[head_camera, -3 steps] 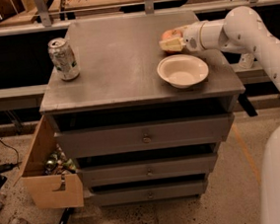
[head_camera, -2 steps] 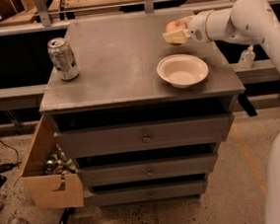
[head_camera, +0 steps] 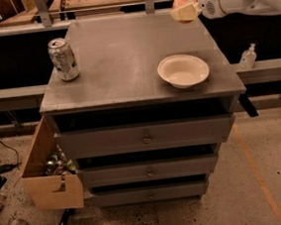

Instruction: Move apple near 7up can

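Observation:
The 7up can [head_camera: 64, 58] stands upright on the grey cabinet top [head_camera: 120, 61], near its front left corner. My gripper [head_camera: 184, 8] is at the top right, lifted above the back right of the cabinet top, and is shut on the apple [head_camera: 181, 1]. Only the apple's reddish top and a bit of its underside show around the cream fingers [head_camera: 185, 12]. The apple is far to the right of the can and well above the surface.
A white bowl [head_camera: 183, 71] sits on the right front part of the cabinet top, below the gripper. A cardboard box [head_camera: 46, 168] with several bottles stands on the floor at the cabinet's left. A sanitizer bottle [head_camera: 247, 57] stands on a ledge at right.
My gripper has lifted up and moved back with the apple, from just above the surface behind the bowl to higher over the back right edge.

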